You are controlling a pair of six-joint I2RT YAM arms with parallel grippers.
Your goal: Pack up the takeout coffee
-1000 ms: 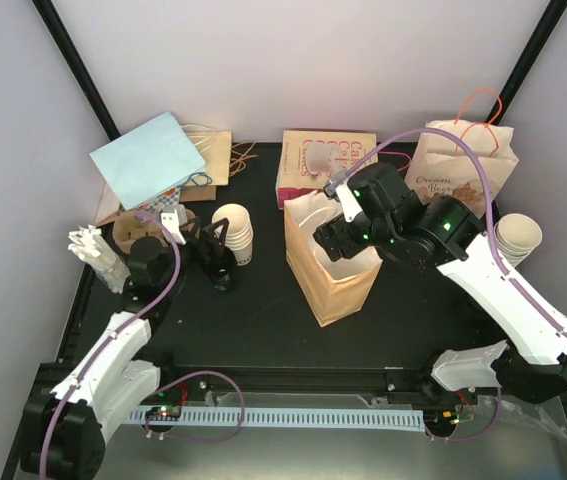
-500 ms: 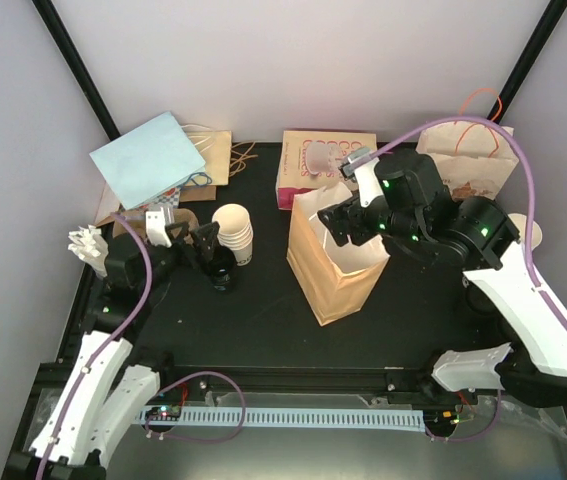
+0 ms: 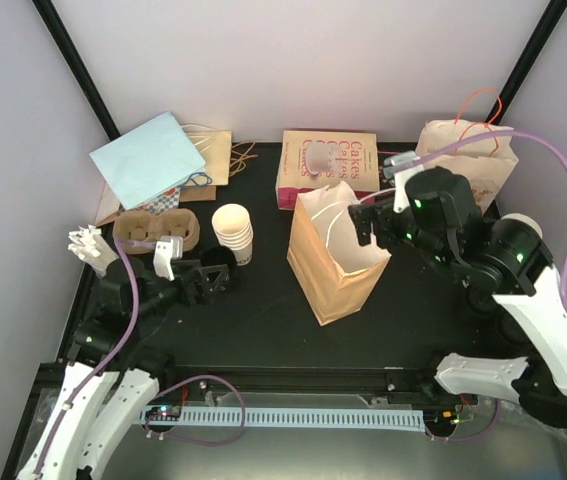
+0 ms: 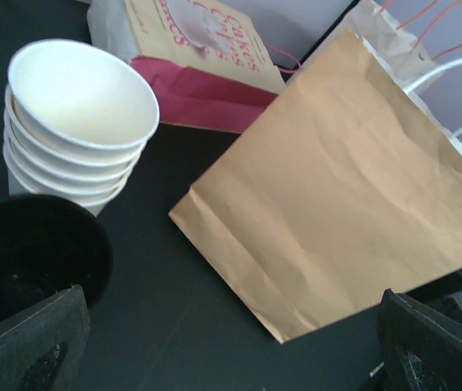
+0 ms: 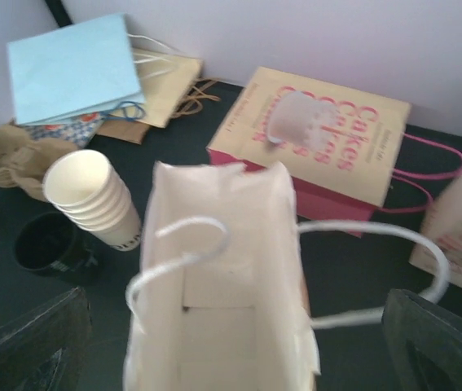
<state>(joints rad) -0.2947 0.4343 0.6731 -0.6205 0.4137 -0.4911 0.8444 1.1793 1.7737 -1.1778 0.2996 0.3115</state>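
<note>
Jaws on both my arms stand spread wide, with nothing pinched in either. My left gripper [image 3: 201,284] hangs low over the black table [image 3: 263,325], left of centre. Its wrist camera shows one dark finger [image 4: 27,342] in each bottom corner, well apart. Just ahead of it stands a black cup [image 4: 31,257] — round, hollow side up, resting on the table and untouched by my fingers. Right behind the black cup, so close that I cannot tell whether they touch, stands a stack of cream paper cups [image 4: 76,122], nested one in another. A single clear plastic cup lies on the "Cakes" bag.

My right gripper [image 3: 365,225] hovers above the open mouth of the brown paper bag [image 3: 335,270], which stands upright in the middle of the table. From that wrist I look straight down into it: white lining, two white cord handles [image 5: 182,244] arching over the opening, a flat folded bottom. The lowest part runs out of the picture, so I cannot tell whether anything lies there.

Behind the brown bag lies a pink-sided bag printed "Cakes" [image 3: 328,162], flat on its side. At far left a light blue bag [image 3: 146,158] rests on flat brown bags, and the brown pulp cup carrier [image 3: 153,228] sits near it. At far right stands a cream bag with orange handles [image 3: 463,165], and a second stack of cups [image 3: 519,236] stands beside my right arm.
</note>
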